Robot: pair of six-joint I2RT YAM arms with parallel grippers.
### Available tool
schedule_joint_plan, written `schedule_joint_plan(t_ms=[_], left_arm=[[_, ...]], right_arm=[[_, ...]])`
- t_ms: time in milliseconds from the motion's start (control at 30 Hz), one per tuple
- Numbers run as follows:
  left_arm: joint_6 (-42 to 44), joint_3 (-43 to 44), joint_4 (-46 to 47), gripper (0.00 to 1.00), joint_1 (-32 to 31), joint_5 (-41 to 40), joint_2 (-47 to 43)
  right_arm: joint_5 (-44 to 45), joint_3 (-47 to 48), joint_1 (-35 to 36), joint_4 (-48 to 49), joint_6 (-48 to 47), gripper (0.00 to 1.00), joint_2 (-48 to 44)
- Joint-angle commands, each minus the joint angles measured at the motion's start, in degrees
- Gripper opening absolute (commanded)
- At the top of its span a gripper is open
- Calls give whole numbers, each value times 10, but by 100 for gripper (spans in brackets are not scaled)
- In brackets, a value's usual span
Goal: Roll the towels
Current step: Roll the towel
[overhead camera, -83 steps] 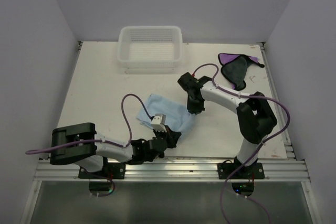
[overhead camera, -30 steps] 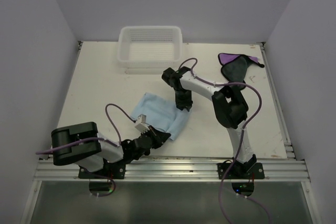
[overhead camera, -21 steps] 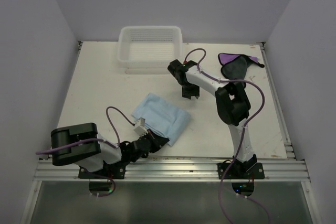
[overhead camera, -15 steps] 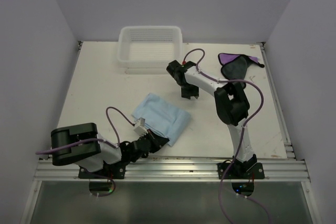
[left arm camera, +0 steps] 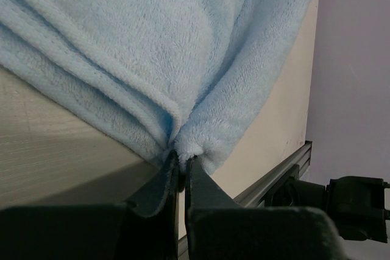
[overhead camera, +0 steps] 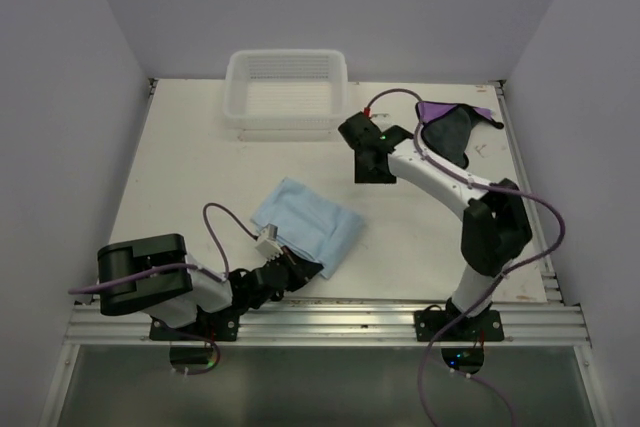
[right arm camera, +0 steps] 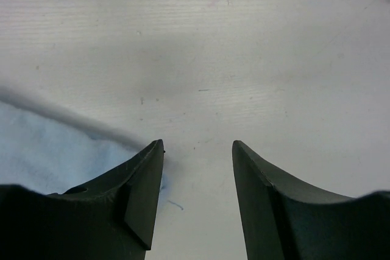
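Pinching the near corner of the light blue towel [overhead camera: 305, 227], the left gripper [left arm camera: 181, 159] is clenched on its fluffy, folded pile.
The right gripper [right arm camera: 198, 150] hangs released, empty, over the matte white table [overhead camera: 190, 177] near the perforated plastic basket [overhead camera: 285, 119]. The purple towel [overhead camera: 450, 132] lies crumpled far right, the 2 cloths well apart.
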Motion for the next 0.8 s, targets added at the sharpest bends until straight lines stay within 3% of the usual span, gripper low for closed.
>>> schedule_joint_plan(t_ms=[0,300,600,767], left_arm=[[24,-3,-75,0,-1,20,21],[36,7,-73,0,2,31,31],[50,30,-90,0,3,38,40],[56,40,-95,0,3,46,52]], right_arm=[[-35,-67,0,94,-22,53,-106],[-116,-289,-1,234,-18,63,-326],[-243,-478,-1,400,43,73,-414],[-291,-557,-2,493,69,87,-456]])
